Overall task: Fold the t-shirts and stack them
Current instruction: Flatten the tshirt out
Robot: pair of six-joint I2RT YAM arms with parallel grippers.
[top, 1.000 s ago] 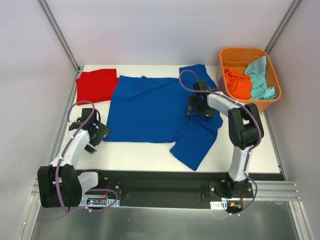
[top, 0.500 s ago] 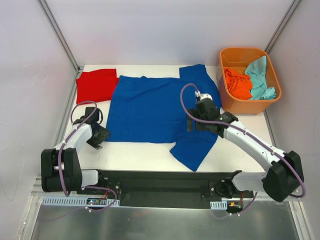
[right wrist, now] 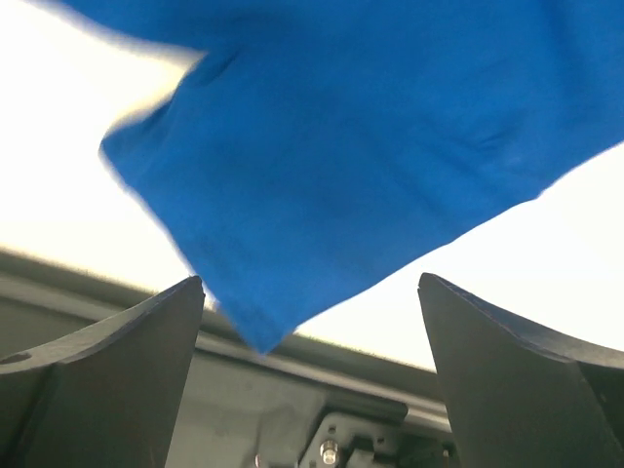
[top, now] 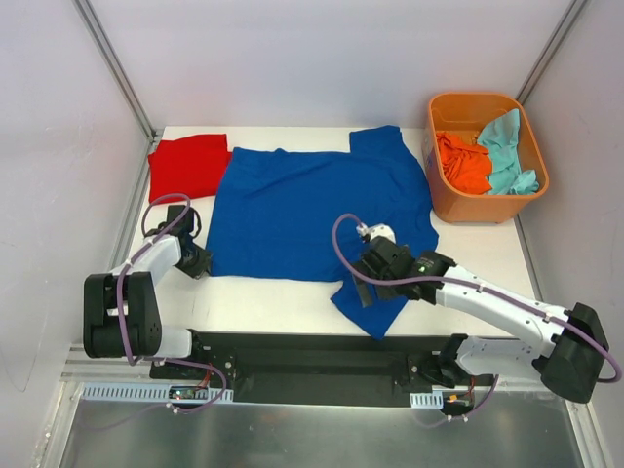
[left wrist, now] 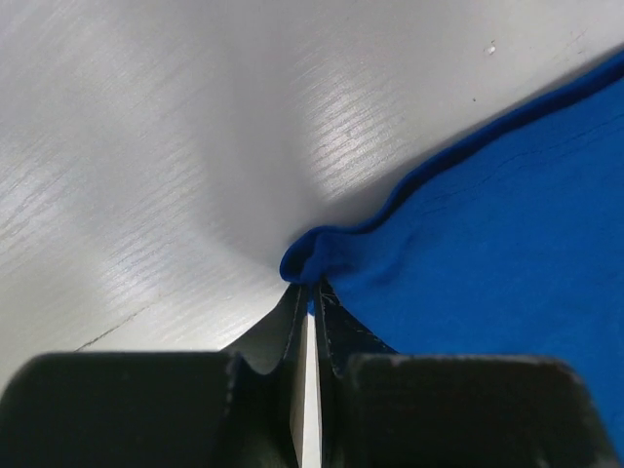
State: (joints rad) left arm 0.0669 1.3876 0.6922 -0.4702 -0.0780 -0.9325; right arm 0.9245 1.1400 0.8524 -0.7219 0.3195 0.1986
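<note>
Down at the near-left of the table point(top: 283, 297), the left gripper point(top: 200, 261) is clamped tight on the lower-left corner of the blue t-shirt point(top: 292, 210). From the left wrist, the fingers point(left wrist: 278, 336) are pressed almost together, with a small fold of blue hem bunched at their tips. How much cloth sits between the pads is hidden by the fingers themselves. The shirt lies spread flat across the middle of the table.

Over on the right, the right gripper point(top: 369, 278) hovers above the shirt's near sleeve, jaws spread wide with nothing between them. Its wrist view is blurred: just blue cloth, and the sleeve tip reaching the table's near edge.

At the far left, the red t-shirt point(top: 188, 164) meets the blue one, and whether they overlap is hard to tell. Far right, the orange tub point(top: 534, 156) holds an orange t-shirt point(top: 463, 161) and a teal t-shirt point(top: 505, 146), both too crumpled to make out their shapes.
</note>
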